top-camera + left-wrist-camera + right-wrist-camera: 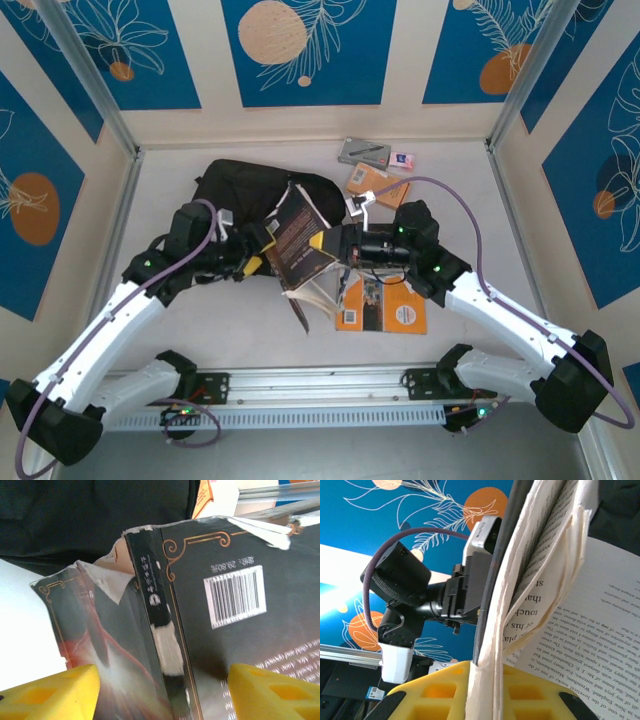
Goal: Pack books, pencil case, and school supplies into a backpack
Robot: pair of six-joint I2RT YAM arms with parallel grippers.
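Centrally, right end effector (482,682) pinches the black book (300,240); left end effector (165,695) spread astride it, backpack (240,185) behind.

A: What sort of place is this taken to be?
B: Robot lab cell, prob. A white table (250,340) is boxed in by alu. posts (88,75) & wall panels (305,50) printed w/ blue, orange discs, leaf outlines.
A: Other signs noted?
B: Left arm (110,320) & right arm (510,315) are bolted to a metal rail (330,383) at the near edge; a purple cable (427,530) is run along the right arm's wrist.
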